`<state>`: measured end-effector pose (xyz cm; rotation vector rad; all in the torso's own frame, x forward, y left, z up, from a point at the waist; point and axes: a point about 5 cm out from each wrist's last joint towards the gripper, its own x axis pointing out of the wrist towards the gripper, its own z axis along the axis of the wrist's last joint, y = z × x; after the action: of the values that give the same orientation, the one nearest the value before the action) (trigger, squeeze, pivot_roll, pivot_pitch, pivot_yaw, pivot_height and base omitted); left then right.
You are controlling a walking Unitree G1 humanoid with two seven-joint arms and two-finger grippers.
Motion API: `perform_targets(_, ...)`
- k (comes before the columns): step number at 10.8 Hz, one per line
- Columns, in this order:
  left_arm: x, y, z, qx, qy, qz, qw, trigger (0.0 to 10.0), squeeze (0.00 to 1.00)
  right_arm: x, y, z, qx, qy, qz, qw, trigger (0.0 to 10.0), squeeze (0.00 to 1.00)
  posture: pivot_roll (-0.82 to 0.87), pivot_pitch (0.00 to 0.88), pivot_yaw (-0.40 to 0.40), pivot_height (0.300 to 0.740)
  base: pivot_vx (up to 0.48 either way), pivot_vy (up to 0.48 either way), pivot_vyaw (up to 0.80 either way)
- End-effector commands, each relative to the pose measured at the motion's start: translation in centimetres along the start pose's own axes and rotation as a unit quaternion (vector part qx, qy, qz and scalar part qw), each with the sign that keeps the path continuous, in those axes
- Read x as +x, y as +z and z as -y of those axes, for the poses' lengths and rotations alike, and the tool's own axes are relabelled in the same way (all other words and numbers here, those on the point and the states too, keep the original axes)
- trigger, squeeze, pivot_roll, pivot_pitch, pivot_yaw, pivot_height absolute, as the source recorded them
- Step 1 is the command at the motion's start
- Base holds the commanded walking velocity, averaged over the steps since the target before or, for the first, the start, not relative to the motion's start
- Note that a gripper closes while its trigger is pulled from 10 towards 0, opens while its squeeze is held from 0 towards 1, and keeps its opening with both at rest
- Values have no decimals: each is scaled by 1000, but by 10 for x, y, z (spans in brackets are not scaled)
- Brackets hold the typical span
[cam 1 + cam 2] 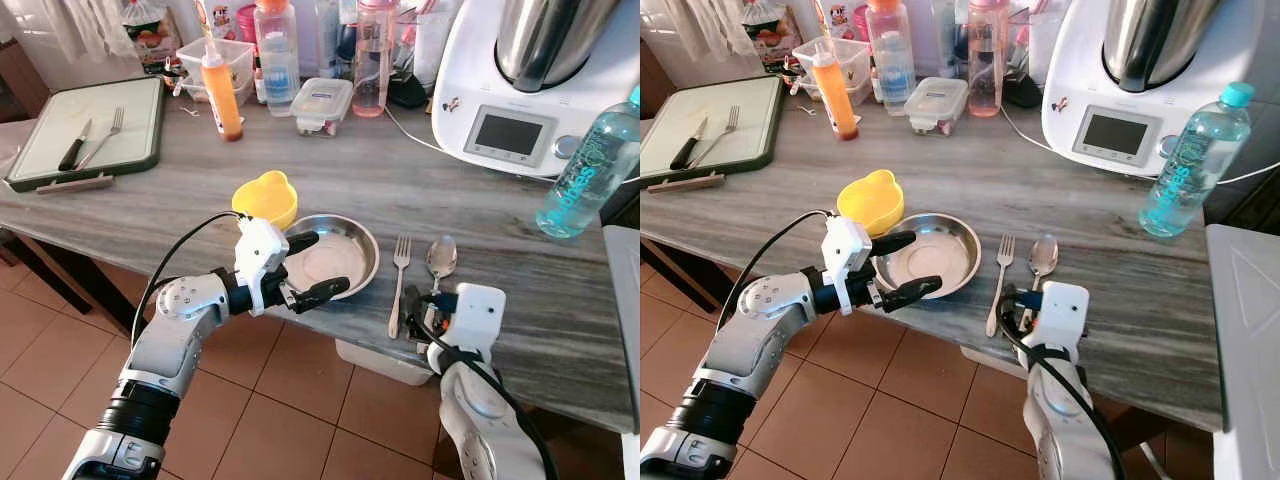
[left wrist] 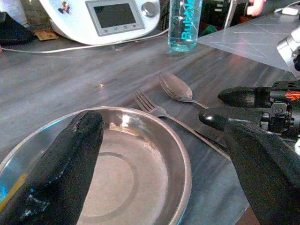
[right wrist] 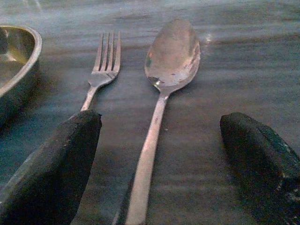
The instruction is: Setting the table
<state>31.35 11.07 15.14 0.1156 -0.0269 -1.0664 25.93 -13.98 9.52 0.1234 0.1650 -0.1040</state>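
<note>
Right wrist view | spoon (image 3: 161, 89) lies between open right pincer (image 3: 154, 159) fingers

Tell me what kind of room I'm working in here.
Most likely a home kitchen or dining area: a wooden table carries a white cooking machine, a cutting board with cutlery on it, and a place setting of steel plate, fork and spoon.

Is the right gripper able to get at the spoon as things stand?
Probably yes. The right gripper is open, its fingers either side of the spoon handle, with nothing between. The fork lies just beside it, apart from the spoon.
</note>
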Motion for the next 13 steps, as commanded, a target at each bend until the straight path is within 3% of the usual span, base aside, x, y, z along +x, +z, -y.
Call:
perform_targets(1,-1,4,-3,14,4,-2,1000,10000,0,-2,3,3,-3,-9,5,1000,10000,1000,14,97,62,740,0,0,0)
perform_targets(5,-3,4,-5,16,8,-3,1000,10000,0,-1,5,-5,6,14,23,1000,10000,1000,19,101,62,740,0,0,0)
perform_targets(6,-4,4,-5,17,11,-2,1000,10000,0,0,19,-15,-18,37,68,997,10000,1000,22,103,63,740,0,0,0)
perform_targets(8,-4,4,-6,16,13,-1,1000,10000,0,-1,37,-19,-54,32,112,992,10000,1000,24,103,63,740,0,0,0)
perform_targets(10,-4,5,-6,15,21,5,1000,10000,0,-6,66,-12,-82,3,184,980,10000,1000,16,102,59,740,0,0,0)
perform_targets(13,-9,5,-5,13,37,15,999,10000,0,-16,84,15,-107,-69,211,969,10000,1000,9,98,49,740,0,0,0)
